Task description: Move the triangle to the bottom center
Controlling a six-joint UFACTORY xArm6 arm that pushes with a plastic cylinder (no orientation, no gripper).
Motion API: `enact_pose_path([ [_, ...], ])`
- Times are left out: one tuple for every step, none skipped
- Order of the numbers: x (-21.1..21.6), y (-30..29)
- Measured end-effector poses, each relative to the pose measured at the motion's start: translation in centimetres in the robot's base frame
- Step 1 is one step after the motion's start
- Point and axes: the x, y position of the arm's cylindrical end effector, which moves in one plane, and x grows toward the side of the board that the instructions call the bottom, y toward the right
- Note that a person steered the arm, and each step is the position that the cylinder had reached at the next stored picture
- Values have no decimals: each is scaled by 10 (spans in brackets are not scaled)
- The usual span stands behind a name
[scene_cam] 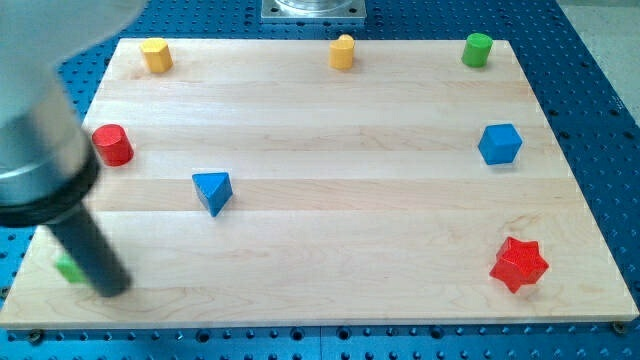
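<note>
- The pale wooden surface (pixel 330 250) fills the view, blocks scattered round its edges and the bottom middle open for a delivery.
- The big blurred arm (pixel 40 150) looms in from the view's left, dark rod slanting down, and my tip (pixel 112 290) sits near the bottom-left corner. There's no hand on this rig, so nothing to call wide, narrow or holding — just a bare rod.
- Red star (pixel 519 263) parked at bottom right, well apart from the action.
- Blue cube (pixel 500 143) on the right edge, also out of the way.
- Here's the one that matters: the blue triangle (pixel 212 190), left of centre, up and to the right of my tip, not touching. To my eye the tip must swing above and left of it to shove it down-right.
- Red cylinder (pixel 113 145) at the left edge, close to that route — a risk of a nudge, I'd say.
- Along the top: yellow block (pixel 155 54), yellow cylinder (pixel 343 51), green cylinder (pixel 477 48).
- A green block (pixel 68 268) peeks from behind the rod, shape hidden.
</note>
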Motion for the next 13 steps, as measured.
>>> enact_pose_path([
  [-23,24],
  [-86,51],
  [-123,51],
  [-127,78],
  [-128,96],
  [-128,103],
  [-125,103],
  [-95,114],
  [-58,145],
  [-60,153],
  [-75,76],
  [-23,119],
  [-14,213],
])
